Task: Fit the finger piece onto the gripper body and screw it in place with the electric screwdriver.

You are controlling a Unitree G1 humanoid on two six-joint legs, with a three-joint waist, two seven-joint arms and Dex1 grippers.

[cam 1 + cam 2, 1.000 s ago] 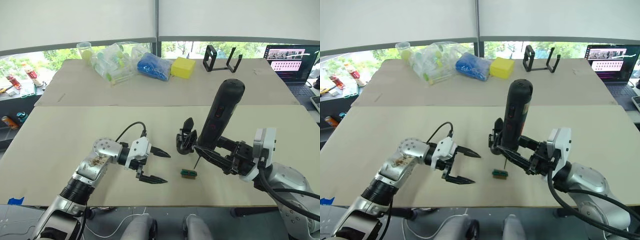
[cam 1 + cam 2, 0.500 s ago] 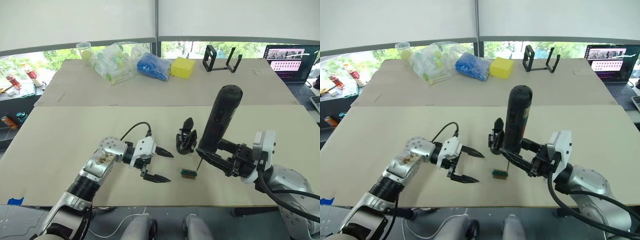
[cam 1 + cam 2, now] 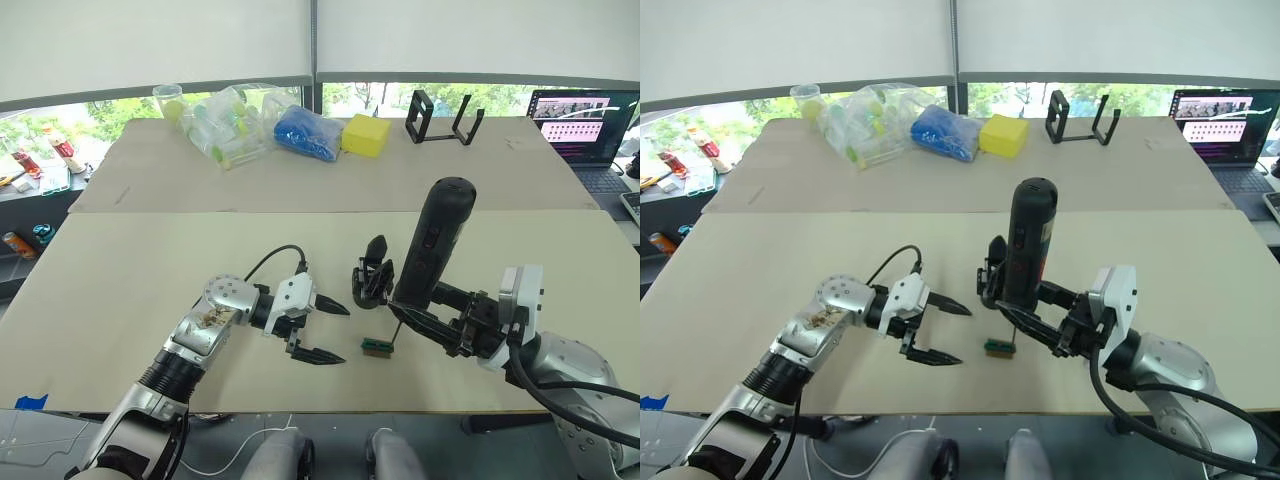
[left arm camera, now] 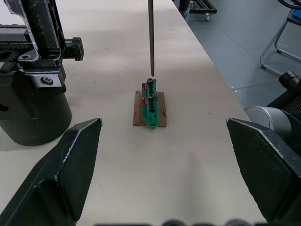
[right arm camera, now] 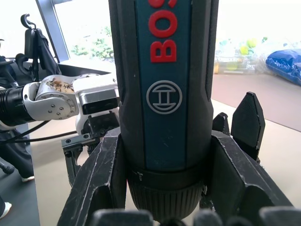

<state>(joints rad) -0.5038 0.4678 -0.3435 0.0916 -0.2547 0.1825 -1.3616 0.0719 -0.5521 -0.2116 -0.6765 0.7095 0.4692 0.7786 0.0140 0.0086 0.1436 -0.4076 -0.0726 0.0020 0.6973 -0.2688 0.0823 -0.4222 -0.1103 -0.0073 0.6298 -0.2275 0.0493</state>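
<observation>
My right gripper is shut on the electric screwdriver, a thick black cylinder with red lettering, and holds it nearly upright. Its thin bit points down at a small green-and-black block and hangs just over the block's far end. The gripper body stands just behind and to the left of the bit, with one pointed finger up. My left gripper hovers open just left of the green block, its fingers spread wide. The finger piece is on the gripper body.
On the far table are a clear bag of plastic items, a blue bag, a yellow block and a black wire-frame stand. A laptop sits at the far right. The table's front edge is close on my side of the grippers.
My left gripper has moved right, closer to the green block and the gripper body, still open. The screwdriver has come down a little.
</observation>
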